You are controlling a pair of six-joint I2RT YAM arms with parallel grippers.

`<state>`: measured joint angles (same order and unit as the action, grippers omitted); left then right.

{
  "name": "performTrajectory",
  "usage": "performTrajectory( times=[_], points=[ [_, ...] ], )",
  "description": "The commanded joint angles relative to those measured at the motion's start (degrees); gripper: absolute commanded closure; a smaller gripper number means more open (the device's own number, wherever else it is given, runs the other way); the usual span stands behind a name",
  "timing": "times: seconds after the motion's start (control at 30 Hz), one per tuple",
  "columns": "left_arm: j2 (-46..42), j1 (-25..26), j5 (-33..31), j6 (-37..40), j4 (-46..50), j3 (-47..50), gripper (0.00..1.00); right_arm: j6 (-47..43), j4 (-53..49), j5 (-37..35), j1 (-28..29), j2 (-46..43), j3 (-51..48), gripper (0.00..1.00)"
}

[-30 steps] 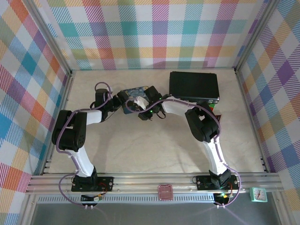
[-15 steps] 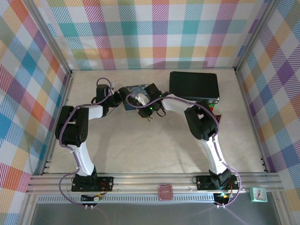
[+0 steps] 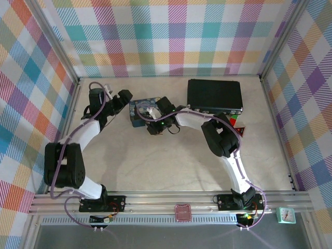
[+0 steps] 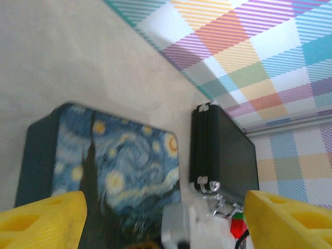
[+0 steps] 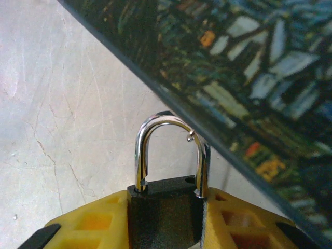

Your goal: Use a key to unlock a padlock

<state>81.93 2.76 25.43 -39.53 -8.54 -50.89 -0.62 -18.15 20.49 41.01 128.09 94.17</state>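
Note:
The padlock (image 5: 165,210) is a small dark body with a silvery shackle (image 5: 167,124), and my right gripper (image 5: 166,223) is shut on the body between its yellow fingers (image 5: 85,225). The shackle's left leg sits in the body. Its right leg stands beside an empty hole at the body's top edge. My right gripper (image 3: 154,124) hovers at the front edge of the blue-and-yellow painted tin (image 3: 139,110). My left gripper (image 3: 124,97) is open at the tin's left, holding nothing, and its wrist view looks over the tin (image 4: 119,171). The key is out of view.
A flat black case (image 3: 214,95) lies at the back right, with silvery clasps (image 4: 207,185) on its near end. A small red and green item (image 3: 237,121) sits by its front corner. Plaid walls close in the table on three sides.
My left arm has swung away from the tin, to the left and back, with its jaws a little wider. My right gripper has kept the padlock and shifted slightly left.

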Motion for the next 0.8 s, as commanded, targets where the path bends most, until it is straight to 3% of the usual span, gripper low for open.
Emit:
performTrajectory(
  times=[0.0,0.1,0.37,0.47,0.77],
  points=[
    [-4.2,1.13,-2.3,0.23,6.06,4.19,0.22,2.78,2.03,3.51,0.12,-1.36,0.34,0.91],
    [-6.19,4.03,-3.63,-2.91,4.11,8.34,0.28,3.16,4.11,4.57,0.12,-1.78,-0.81,0.91],
    [-6.71,11.97,-13.87,-11.04,-8.14,17.86,0.62,4.03,6.92,6.21,0.12,-2.25,-3.02,0.91],
    [-5.27,14.46,-17.34,-12.05,-11.99,19.45,0.66,4.14,6.92,6.53,0.12,-2.46,-3.15,0.91],
    [9.56,16.99,-17.78,-17.63,-30.15,19.02,0.68,3.81,7.17,7.39,0.12,-2.54,-3.32,0.91]
  ],
)
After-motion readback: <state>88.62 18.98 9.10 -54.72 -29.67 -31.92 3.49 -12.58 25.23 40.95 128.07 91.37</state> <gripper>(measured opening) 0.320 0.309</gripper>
